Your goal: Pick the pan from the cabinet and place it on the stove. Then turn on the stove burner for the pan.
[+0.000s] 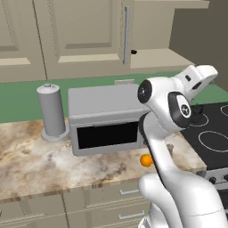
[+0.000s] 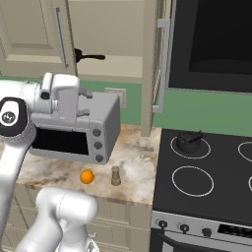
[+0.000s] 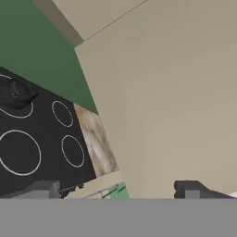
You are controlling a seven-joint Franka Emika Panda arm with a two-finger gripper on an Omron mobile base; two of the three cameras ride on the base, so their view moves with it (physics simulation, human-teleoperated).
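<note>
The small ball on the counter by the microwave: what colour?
Orange; the ball shows best in the right base view.

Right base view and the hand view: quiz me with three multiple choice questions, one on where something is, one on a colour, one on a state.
1. Where is the pan?
A. On the cabinet shelf
B. On the stove
C. On the counter by the microwave

2. What colour is the small ball on the counter?
A. Green
B. Orange
C. White

3. What state is the gripper in?
A. Shut on the pan
B. Shut on a pot
C. Open, holding nothing

Answers:
1 A: its dark handle sticks out over the cabinet shelf behind the open door.
2 B: it shows bright orange against the pale marbled top.
3 C: the fingertips stand wide apart in the hand view with nothing between them.
</note>
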